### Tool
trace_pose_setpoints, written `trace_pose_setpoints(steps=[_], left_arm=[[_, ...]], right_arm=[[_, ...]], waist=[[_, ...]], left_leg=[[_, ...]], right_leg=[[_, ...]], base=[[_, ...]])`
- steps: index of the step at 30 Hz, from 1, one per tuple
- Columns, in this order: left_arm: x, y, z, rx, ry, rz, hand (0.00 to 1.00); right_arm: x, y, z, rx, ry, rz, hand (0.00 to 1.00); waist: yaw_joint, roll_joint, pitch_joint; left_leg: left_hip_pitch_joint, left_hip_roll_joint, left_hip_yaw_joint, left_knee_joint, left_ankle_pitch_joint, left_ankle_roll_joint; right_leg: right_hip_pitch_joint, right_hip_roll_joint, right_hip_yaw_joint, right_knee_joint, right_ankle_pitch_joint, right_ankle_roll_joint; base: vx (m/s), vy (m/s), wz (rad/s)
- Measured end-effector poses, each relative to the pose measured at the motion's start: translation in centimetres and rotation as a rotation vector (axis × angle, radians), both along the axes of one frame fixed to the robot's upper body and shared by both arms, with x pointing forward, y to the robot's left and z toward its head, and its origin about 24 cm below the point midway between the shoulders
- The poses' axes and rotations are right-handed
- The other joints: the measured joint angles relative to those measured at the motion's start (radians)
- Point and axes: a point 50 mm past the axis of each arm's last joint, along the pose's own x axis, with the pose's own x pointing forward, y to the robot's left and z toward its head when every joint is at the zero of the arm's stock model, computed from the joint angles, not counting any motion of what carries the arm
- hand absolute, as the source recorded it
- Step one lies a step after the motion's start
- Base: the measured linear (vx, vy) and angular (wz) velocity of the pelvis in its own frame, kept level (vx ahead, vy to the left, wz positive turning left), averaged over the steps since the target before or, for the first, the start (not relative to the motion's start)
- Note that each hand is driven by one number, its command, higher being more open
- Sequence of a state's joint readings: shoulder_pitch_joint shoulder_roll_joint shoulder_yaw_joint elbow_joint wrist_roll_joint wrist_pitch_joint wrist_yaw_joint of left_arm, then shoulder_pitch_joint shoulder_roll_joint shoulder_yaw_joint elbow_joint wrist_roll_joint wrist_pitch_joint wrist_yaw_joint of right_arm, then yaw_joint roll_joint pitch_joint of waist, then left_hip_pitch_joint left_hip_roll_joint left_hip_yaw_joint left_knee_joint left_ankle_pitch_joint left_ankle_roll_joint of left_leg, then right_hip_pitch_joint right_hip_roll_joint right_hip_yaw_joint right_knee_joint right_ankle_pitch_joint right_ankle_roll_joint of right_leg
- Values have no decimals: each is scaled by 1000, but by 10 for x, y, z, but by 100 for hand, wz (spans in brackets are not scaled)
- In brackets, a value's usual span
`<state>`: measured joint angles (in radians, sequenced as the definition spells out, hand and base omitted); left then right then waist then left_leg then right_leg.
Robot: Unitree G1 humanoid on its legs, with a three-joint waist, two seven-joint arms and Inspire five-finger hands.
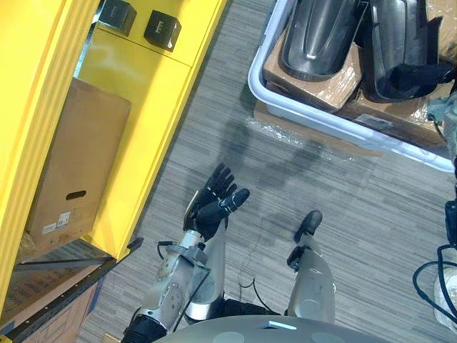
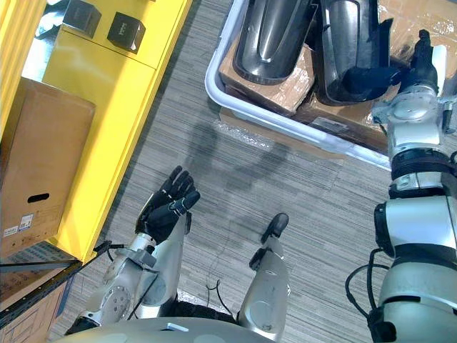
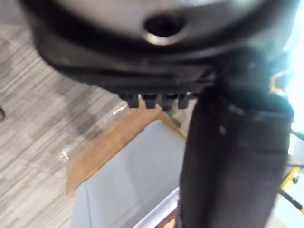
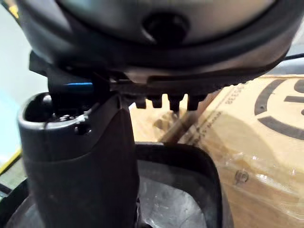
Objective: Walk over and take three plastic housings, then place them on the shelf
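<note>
Two dark glossy plastic housings (image 1: 318, 36) (image 1: 400, 46) lie side by side on cardboard inside a white bin (image 1: 285, 107) on the floor ahead. My right hand (image 2: 423, 57) reaches over the bin's right end, next to the right housing (image 2: 353, 46), fingers straight and open. In the right wrist view its thumb (image 4: 80, 156) stands over a housing's dark rim (image 4: 190, 190). My left hand (image 1: 214, 204) hovers open above the carpet, short of the bin and holding nothing. The yellow shelf (image 1: 143, 93) runs along the left.
On the shelf sit a large cardboard box (image 1: 71, 164) and two small black boxes (image 1: 163, 30) (image 1: 116, 14). Flat cardboard under clear film (image 1: 307, 136) pokes out beneath the bin. Grey carpet lies between shelf and bin.
</note>
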<state>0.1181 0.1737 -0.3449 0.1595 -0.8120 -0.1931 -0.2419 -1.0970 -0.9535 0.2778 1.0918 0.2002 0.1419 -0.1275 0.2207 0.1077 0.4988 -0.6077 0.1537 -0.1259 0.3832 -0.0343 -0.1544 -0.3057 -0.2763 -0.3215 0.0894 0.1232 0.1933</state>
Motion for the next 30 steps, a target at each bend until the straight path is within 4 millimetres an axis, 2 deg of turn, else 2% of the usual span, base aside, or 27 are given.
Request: trace_pose_setpoints(steps=[4, 7, 10, 18, 21, 27, 30], left_arm=[[1, 2, 0, 5, 1, 13, 100], [1, 4, -4, 14, 19, 25, 100], [0, 7, -5, 22, 23, 39, 100], [2, 23, -5, -105, 53, 107, 100], [2, 32, -2, -113, 35, 124, 100], [-4, 30, 11, -170, -27, 101, 100], [-10, 32, 19, -177, -68, 104, 100]], right_arm=[[-13, -20, 3, -115, 123, -61, 0], [-16, -24, 1, -189, 188, -104, 0], [-18, -27, 1, -203, 221, -146, 0], [-9, -16, -14, -135, 226, -114, 0], [-6, -12, -23, -123, 236, -106, 0], [-2, -2, -50, -120, 234, -121, 0], [3, 10, -51, -181, 154, -118, 0]], waist=[[6, 0, 0], [16, 0, 0], [21, -1, 0], [21, -9, 0], [21, -22, -3], [16, -36, -1], [-19, -52, 0]], left_leg=[[-9, 0, -18, -4, 2, 3], [-11, 8, -27, -18, 11, -7], [-4, 13, -37, -55, 45, -9], [83, 33, -16, -156, 103, -22], [123, 39, 1, -204, 125, -23], [231, 49, 37, -303, 169, -24], [293, 51, 56, -380, 208, -22]], right_leg=[[1, 6, -9, 4, 0, 0], [0, 17, -19, 4, -2, -4], [-4, 24, -31, 4, -9, -15], [10, 28, -22, 29, -24, -40], [15, 28, -15, 34, -30, -48], [56, 27, -1, 40, -45, -58], [71, 22, 2, 50, -68, -43]], base=[[-44, -6, 8], [-36, -26, 5], [-14, -46, 9], [2, -39, -4], [-2, -39, -9], [-6, -43, -9], [-26, -49, -8]])
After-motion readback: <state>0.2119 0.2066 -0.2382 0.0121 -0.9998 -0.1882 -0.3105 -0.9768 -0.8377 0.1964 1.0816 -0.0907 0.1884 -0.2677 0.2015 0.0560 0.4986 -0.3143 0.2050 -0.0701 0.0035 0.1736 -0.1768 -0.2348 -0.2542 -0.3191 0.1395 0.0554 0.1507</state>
